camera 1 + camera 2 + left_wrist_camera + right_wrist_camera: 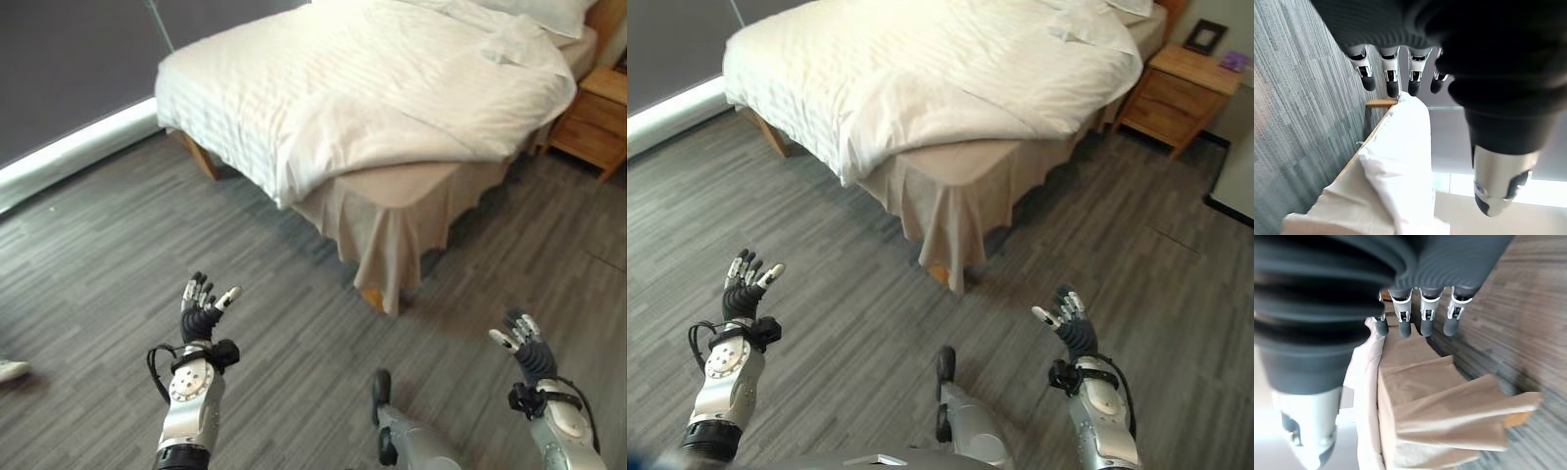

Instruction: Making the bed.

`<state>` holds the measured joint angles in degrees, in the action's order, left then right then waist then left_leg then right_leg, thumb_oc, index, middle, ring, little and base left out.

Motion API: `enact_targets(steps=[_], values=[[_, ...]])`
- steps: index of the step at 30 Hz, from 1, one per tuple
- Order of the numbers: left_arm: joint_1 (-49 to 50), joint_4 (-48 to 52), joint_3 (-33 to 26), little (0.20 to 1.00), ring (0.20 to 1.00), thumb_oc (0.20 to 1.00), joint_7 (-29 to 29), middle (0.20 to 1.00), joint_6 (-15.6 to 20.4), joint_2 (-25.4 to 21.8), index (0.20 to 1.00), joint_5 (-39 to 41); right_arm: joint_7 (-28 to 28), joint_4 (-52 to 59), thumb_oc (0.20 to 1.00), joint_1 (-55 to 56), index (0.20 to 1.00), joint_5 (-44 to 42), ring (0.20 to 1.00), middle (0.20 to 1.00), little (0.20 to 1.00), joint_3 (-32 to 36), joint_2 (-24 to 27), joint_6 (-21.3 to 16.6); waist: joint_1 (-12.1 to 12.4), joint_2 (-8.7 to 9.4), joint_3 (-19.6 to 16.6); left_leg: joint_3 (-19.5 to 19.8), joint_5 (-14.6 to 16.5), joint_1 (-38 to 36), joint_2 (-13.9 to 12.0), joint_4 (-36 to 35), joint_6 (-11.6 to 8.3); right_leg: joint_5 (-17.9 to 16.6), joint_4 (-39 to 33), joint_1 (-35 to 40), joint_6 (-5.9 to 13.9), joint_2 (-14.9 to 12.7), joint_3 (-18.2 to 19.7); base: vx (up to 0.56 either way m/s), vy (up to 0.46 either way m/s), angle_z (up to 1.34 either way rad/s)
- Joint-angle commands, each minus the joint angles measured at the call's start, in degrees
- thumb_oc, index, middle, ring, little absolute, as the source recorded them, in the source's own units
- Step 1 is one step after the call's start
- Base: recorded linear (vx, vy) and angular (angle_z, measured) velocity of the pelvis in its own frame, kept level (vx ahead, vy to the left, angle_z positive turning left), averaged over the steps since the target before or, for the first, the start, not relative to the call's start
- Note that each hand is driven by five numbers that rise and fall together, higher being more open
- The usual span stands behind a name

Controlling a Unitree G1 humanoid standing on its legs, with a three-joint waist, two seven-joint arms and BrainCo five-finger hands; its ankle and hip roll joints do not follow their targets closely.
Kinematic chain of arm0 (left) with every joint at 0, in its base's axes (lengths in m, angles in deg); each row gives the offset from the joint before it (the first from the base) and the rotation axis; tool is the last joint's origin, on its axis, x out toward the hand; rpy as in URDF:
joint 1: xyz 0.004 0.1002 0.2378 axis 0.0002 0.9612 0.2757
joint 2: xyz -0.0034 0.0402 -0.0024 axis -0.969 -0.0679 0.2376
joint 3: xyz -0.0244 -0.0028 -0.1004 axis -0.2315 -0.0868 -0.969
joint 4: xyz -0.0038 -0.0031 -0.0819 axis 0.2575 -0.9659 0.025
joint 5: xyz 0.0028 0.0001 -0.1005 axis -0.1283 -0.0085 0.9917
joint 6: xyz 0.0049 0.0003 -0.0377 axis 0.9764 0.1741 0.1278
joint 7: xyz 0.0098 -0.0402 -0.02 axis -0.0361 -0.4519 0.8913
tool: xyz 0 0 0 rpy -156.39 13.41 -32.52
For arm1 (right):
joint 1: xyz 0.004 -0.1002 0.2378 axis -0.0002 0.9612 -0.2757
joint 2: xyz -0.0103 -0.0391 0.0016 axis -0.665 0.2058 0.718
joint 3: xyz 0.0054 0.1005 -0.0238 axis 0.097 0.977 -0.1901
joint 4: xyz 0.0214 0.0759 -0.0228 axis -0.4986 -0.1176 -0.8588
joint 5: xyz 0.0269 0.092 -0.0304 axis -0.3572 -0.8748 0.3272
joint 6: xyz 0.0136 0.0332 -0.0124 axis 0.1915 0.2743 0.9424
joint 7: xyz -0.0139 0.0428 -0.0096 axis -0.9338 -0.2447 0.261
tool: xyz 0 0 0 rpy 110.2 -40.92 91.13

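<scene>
Your left robot hand [201,311] is raised over the grey plank floor [118,264], fingers straight and spread, thumb apart, grasping nothing. Your right robot hand [521,340] is also raised over the floor, fingers loosely extended, empty. Both hang well apart from the bed [392,186], short of its near corner.

The white duvet [362,88] covers most of the bed top. It hangs down over the bed's left side, and along the foot edge it lies pulled back at a slant, so the near corner of the mattress is uncovered. There you see the beige bed skirt [387,240] falling in folds to the floor. The duvet's surface is rumpled, with a bunched ridge near the head of the bed. A white pillow [549,12] lies at the head edge.

A wooden nightstand [1176,93] stands just beside the bed's right side, by the head; a dark picture frame [1205,36] stands on top of it. A wooden bed leg [201,157] shows under the bed's left side. A dark wall [69,69] with a pale baseboard runs along the floor beyond that side. A white shoe [12,370] shows on the floor left of your left arm.
</scene>
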<state>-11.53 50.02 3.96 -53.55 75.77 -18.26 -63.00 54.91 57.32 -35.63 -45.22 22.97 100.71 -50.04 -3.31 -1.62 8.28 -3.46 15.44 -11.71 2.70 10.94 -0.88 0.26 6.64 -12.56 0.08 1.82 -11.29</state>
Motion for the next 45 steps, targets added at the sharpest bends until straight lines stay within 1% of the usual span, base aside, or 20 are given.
enact_targets(steps=[1,2,3,4,5,6,7,8,9,10,12,13,15,16,20,22,29,35,42,45], values=[[-2.89,2.36,-0.65,1.0,1.0,1.0,-0.4,1.0,4.54,-4.8,1.0,2.16,1.93,1.87,1.0,-5.43,1.0,-3.58,1.0,1.0,1.0,2.54,4.25,-5.76,-0.63,-0.76,-1.0,-6.32,-22.06,10.51,-4.71,27.0,-6.99,-3.14,-9.76,9.94,1.29,3.39,0.61,0.54,-0.424,1.2],[-3.42,3.42,-0.75,1.0,1.0,1.0,-0.67,1.0,5.0,-4.88,1.0,4.76,3.65,2.01,1.0,-7.73,1.0,-4.39,1.0,1.0,1.0,3.34,5.6,-6.56,0.45,0.44,1.01,-6.65,-21.95,16.83,-7.46,34.13,-5.26,-1.65,-10.05,12.47,-1.1,3.61,1.04,0.44,-0.41,1.03],[-3.88,3.13,-0.74,1.0,1.0,1.0,-1.07,1.0,5.04,-5.02,1.0,4.69,4.92,1.5,1.0,-8.21,1.0,-3.62,1.0,1.0,1.0,3.36,6.31,-6.55,0.86,1.19,1.54,-7.8,-20.69,18.45,-8.92,34.99,-4.05,-0.78,-10.68,13.92,-1.9,3.68,1.6,0.33,-0.303,0.45],[-3.97,3.07,-0.74,1.0,1.0,1.0,-1.1,1.0,5.06,-5.04,1.0,4.68,5.0,1.45,1.0,-8.31,1.0,-3.57,1.0,1.0,1.0,3.33,6.28,-6.57,1.0,1.11,1.64,-7.92,-20.49,18.45,-9.09,35.22,-4.03,-0.76,-10.75,13.99,-1.94,3.82,1.74,0.24,-0.219,-0.84],[-4.31,2.45,-0.31,1.0,1.0,1.0,-0.95,1.0,4.81,-4.95,1.0,5.4,6.5,1.37,1.0,-9.02,1.0,-3.82,1.0,1.0,1.0,4.42,7.38,-6.79,1.23,2.66,1.73,-10.01,-17.31,21.58,-11.83,31.14,-2.08,-0.46,-10.6,15.26,-2.53,2.34,1.17,0.26,-0.171,-0.94],[-4.48,2.0,-0.18,1.0,1.0,1.0,-0.79,1.0,4.9,-4.96,1.0,6.08,6.37,2.07,1.0,-9.12,1.0,-4.34,1.0,1.0,1.0,4.72,7.41,-7.07,1.07,3.26,1.42,-10.76,-15.84,21.77,-12.01,26.28,-1.67,-0.44,-10.71,15.67,-2.38,1.68,1.14,0.27,-0.171,-0.63],[-4.49,1.92,-0.16,1.0,1.0,1.0,-0.75,1.0,4.94,-4.98,1.0,6.14,6.35,2.13,1.0,-9.05,1.0,-4.36,1.0,1.0,1.0,4.74,7.41,-7.04,1.1,3.6,1.35,-11.06,-16.17,21.18,-11.47,25.26,-1.56,-0.39,-10.76,15.77,-2.24,1.23,1.21,0.25,-0.023,-0.06],[-4.42,1.44,-0.06,1.0,1.0,1.0,-0.54,1.0,4.94,-4.91,1.0,6.59,5.98,3.17,1.0,-8.67,1.0,-4.09,1.0,1.0,1.0,5.17,7.59,-7.1,0.76,4.17,0.75,-11.54,-15.43,19.59,-9.92,18.42,-0.98,-0.01,-10.46,15.97,-1.75,0.32,1.59,0.34,0.059,0.02],[-4.48,0.96,-0.02,1.0,1.0,1.0,-0.25,1.0,5.02,-4.82,1.0,6.86,5.7,3.94,1.0,-8.08,1.0,-2.25,1.0,1.0,1.0,5.76,8.75,-6.96,0.25,4.11,0.05,-8.99,-15.23,17.39,-6.98,7.19,-0.55,0.49,-10.13,16.27,-1.39,-0.47,2.55,0.33,0.058,0.02],[-4.48,0.96,-0.01,1.0,1.0,1.0,-0.25,1.0,5.03,-4.82,1.0,6.85,5.72,3.98,1.0,-8.06,1.0,-2.23,1.0,1.0,1.0,5.77,8.74,-6.94,0.17,4.26,0.0,-9.01,-15.6,17.21,-6.72,6.63,-0.46,0.48,-10.15,16.24,-1.36,-0.68,2.49,0.29,0.083,-0.01],[-4.37,0.85,-0.05,1.0,1.0,1.0,0.13,1.0,5.12,-4.31,1.0,7.72,5.58,3.82,1.0,-8.3,1.0,0.96,1.0,1.0,1.0,5.98,10.04,-6.42,-0.1,3.93,-1.13,-3.27,-16.0,15.47,-3.4,-3.93,-0.37,1.0,-10.45,17.16,-0.99,-0.84,4.14,0.33,0.097,-0.24],[-4.2,1.05,-0.21,1.0,1.0,1.0,0.89,1.0,5.2,-4.11,1.0,7.81,5.36,3.39,1.0,-8.49,1.0,2.29,1.0,1.0,1.0,6.85,10.68,-6.22,-0.32,3.68,-1.75,-0.59,-16.99,14.58,-2.79,-8.7,-0.93,1.5,-10.27,17.93,-0.95,-0.86,5.29,0.43,0.123,-0.5],[-4.27,1.07,-0.15,1.0,1.0,1.0,1.22,1.0,5.14,-4.13,1.0,7.57,5.07,3.72,1.0,-8.14,1.0,2.6,1.0,1.0,1.0,7.31,10.59,-6.0,-0.4,3.73,-1.93,-0.13,-17.86,14.15,-2.57,-9.84,-1.22,1.62,-10.45,18.47,-0.83,-0.96,5.73,0.28,0.1,-0.75],[-4.29,1.04,-0.04,1.0,1.0,1.0,1.95,1.0,5.11,-4.03,1.0,7.84,4.23,4.41,1.0,-7.76,1.0,3.98,1.0,1.0,1.0,7.6,10.84,-5.55,-0.69,3.38,-2.31,-0.41,-16.68,12.96,-2.38,-10.59,-0.55,2.05,-10.08,18.45,-0.42,-0.64,7.17,0.24,0.153,-0.53],[-5.72,0.13,1.24,1.0,1.0,1.0,2.66,1.0,4.9,-4.09,1.0,8.6,4.38,3.4,1.0,-7.24,1.0,4.41,1.0,1.0,1.0,9.1,10.59,-5.65,-0.82,2.86,-3.63,-0.67,-17.02,9.22,-1.85,-15.93,0.09,1.82,-11.63,19.06,0.25,-0.67,8.68,0.21,0.177,-0.3],[-5.88,0.96,1.31,1.0,1.0,1.0,3.1,1.0,4.64,-4.42,1.0,8.41,4.15,2.7,1.0,-6.69,1.0,4.74,1.0,1.0,1.0,9.7,10.04,-5.16,-1.07,2.42,-4.33,-1.48,-15.37,8.43,-1.47,-15.94,1.15,1.61,-11.64,19.0,1.43,-1.33,10.0,0.23,0.277,-0.23],[-5.33,0.99,0.45,1.0,1.0,1.0,3.15,1.0,4.67,-5.18,1.0,8.36,3.08,3.04,1.0,-6.67,1.0,6.57,1.0,1.0,1.0,8.72,9.71,-4.54,-0.38,2.69,-4.57,-3.36,-13.4,8.36,-0.94,-15.94,2.68,0.61,-11.64,17.37,3.18,-1.91,12.26,0.07,0.157,-0.28],[-4.04,0.75,0.41,1.0,1.0,1.0,4.49,1.0,4.22,-5.12,1.0,8.17,3.09,3.94,1.0,-8.04,1.0,10.61,1.0,1.0,1.0,9.89,13.19,-3.92,0.31,2.85,-5.06,-3.81,-12.4,8.4,-0.3,-15.94,3.43,0.12,-11.64,16.95,4.42,-2.64,12.63,0.04,0.13,-0.12],[-2.55,1.46,3.06,1.0,1.0,1.0,6.23,1.0,3.62,-6.14,1.0,8.56,3.23,-0.29,1.0,-18.18,1.0,13.92,1.0,1.0,1.0,5.42,25.23,-2.79,2.71,4.25,-4.96,-2.59,-12.23,9.44,0.33,-15.94,3.9,-0.55,-11.64,16.11,5.16,-3.23,11.54,0.02,0.099,0.03],[-0.85,2.17,2.97,1.0,1.0,1.0,6.24,1.0,3.4,-6.47,1.0,8.65,3.05,-1.07,1.0,-21.66,1.0,13.12,1.0,1.0,1.0,3.46,26.86,-2.76,3.86,4.76,-4.83,-2.26,-12.29,9.76,0.41,-15.94,3.98,-0.55,-11.64,15.89,5.21,-3.25,11.19,0.01,0.05,0.04]])
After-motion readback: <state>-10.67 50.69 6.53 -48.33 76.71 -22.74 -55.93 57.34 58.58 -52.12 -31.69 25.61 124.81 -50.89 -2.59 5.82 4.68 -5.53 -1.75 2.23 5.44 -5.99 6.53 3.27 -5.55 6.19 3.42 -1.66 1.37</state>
